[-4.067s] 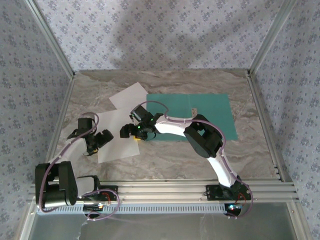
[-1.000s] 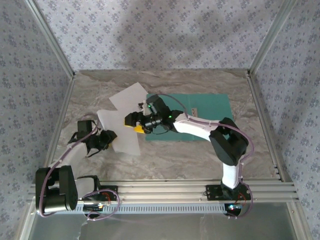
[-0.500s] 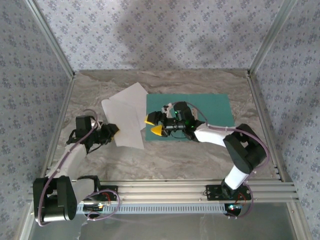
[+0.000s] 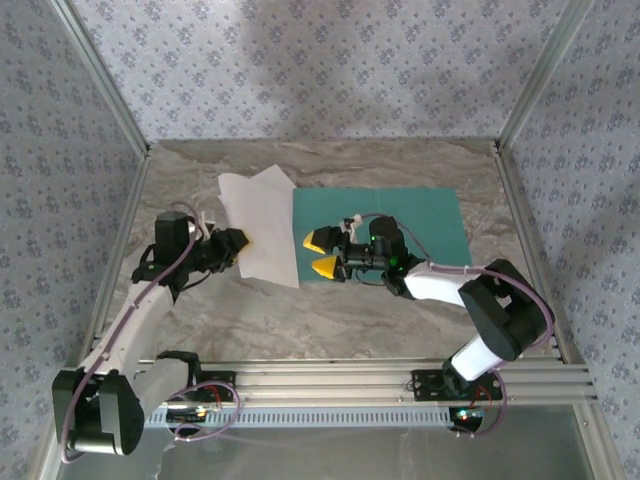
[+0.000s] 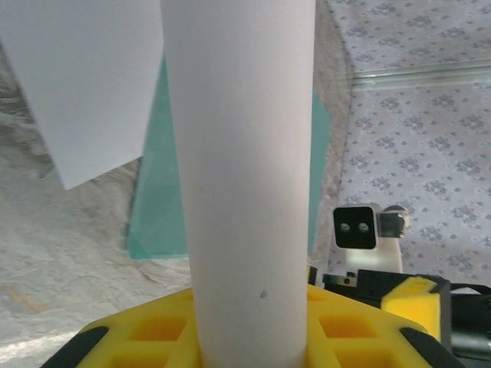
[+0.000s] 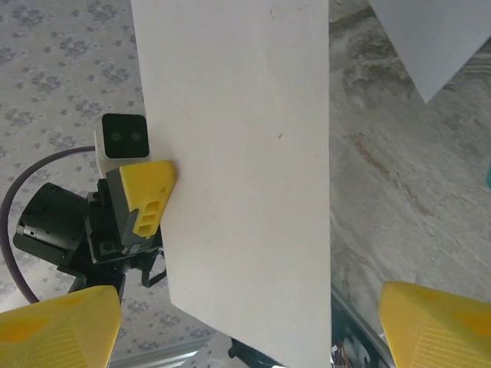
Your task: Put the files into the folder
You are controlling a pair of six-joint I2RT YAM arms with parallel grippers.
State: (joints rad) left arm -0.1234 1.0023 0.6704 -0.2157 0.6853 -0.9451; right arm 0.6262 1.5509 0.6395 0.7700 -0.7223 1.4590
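White sheet (image 4: 270, 245) pinched by left tool (image 4: 240, 241) — apparently raised — just beside the spread right tool (image 4: 322, 252) over the folder (image 4: 420, 215).

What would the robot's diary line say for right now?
left gripper: shut on white sheet | right gripper: open, above folder | folder: flat on table

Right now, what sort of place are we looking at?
Probably a purpose-built robot test cell: a marble-look table fenced by aluminium rails, patterned backdrop walls, and a left arm and right arm bolted at its near edge.
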